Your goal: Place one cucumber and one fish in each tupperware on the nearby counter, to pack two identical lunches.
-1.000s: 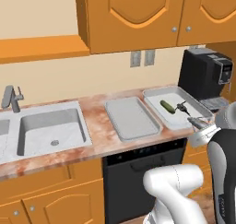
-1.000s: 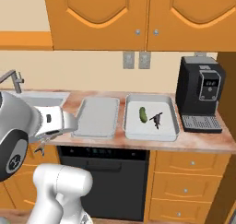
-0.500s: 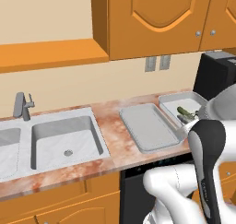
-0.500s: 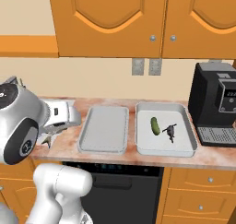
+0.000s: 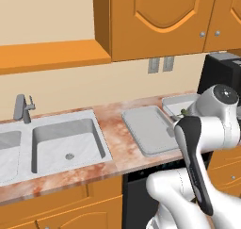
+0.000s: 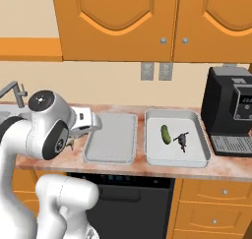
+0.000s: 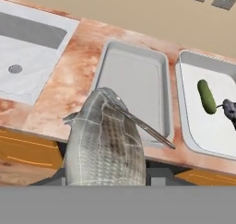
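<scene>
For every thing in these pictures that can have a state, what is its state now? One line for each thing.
gripper: shut on a fish, above the counter's front edge
fish: held, grey and scaled, close to the hand camera
left tupperware: empty
right tupperware: holds one cucumber and one small dark fish
cucumber: lying flat in the right tupperware
small dark fish: lying beside the cucumber, apart from it
sink: empty

Marbled counter point(image 6: 162, 166) with two tupperware point(image 6: 110, 138)

The surface point(image 7: 69, 75) looked like polished marbled stone — the trays point(image 7: 133, 87) matt grey plastic, the fish point(image 7: 103, 147) scaly and dull.
</scene>
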Controlling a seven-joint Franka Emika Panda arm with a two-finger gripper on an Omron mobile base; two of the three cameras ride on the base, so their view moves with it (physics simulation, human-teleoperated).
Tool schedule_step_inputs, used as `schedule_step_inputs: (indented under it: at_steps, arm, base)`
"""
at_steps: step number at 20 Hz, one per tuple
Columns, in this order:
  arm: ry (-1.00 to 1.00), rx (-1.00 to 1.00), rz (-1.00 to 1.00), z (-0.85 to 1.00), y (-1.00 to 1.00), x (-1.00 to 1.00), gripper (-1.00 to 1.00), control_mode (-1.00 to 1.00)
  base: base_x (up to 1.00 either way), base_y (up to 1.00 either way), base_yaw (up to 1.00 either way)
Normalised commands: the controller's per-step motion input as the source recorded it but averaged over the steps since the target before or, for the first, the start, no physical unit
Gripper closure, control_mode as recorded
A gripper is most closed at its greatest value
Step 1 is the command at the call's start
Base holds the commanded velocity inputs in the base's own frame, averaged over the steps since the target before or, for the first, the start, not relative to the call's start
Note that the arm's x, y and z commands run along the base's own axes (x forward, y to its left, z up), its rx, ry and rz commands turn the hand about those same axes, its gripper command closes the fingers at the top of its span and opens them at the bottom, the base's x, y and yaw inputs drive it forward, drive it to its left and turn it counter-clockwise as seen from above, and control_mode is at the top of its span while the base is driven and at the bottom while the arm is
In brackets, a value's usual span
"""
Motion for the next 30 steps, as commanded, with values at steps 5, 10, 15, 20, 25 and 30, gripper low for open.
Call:
schedule_step_inputs:
  at_steps: [5, 10, 15, 20, 25, 30]
  arm:
    - [0.01, 0.0, 0.0, -0.43, -0.44, 0.61, 1.0, -1.0]
    - [0.0, 0.0, 0.0, -0.38, -0.17, 0.62, 1.0, -1.0]
    - [0.0, 0.0, 0.0, -0.39, -0.03, 0.62, 1.0, -1.0]
    - [0.0, 0.0, 0.0, -0.4, 0.0, 0.6, 1.0, -1.0]
    - [0.0, 0.0, 0.0, -0.39, -0.03, 0.53, 1.0, -1.0]
    - [0.0, 0.0, 0.0, -0.32, -0.03, 0.43, -1.0, -1.0]
  base:
    - [0.0, 0.0, 0.0]
    - [0.0, 0.0, 0.0]
    - [0.0, 0.0, 0.0]
    - [0.0, 0.0, 0.0]
    - [0.0, 0.0, 0.0]
    - [0.0, 0.0, 0.0]
